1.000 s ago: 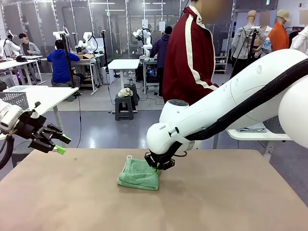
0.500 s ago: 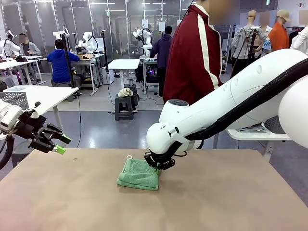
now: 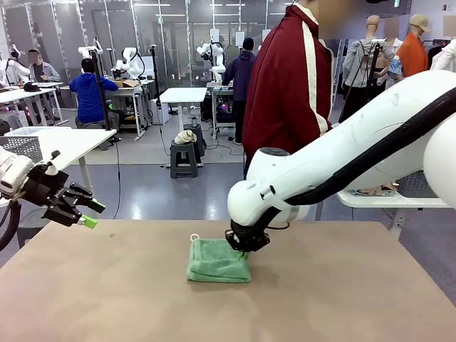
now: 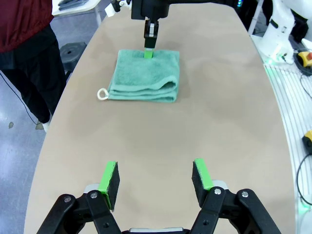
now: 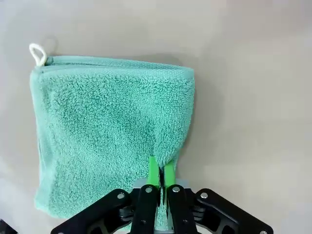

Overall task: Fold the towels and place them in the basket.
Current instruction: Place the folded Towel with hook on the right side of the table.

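Towel [image 5: 107, 126] edge pinched in right fingers [image 5: 156, 170] | left fingers [image 3: 90, 221] spread, holding nothing

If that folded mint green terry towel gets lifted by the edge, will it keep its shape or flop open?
Likely floppy: the folded mint green terry towel puckers where the right gripper pinches its edge. Its stacked layers look loose, so they would probably sag or fall open if lifted there. Small and thin, it is probably light.

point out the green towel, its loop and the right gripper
green towel [image 5: 107, 126], right wrist view, middle of its top face
towel loop [image 5: 37, 53], right wrist view, white cord at its corner
right gripper [image 5: 161, 169], right wrist view, between its green fingertips
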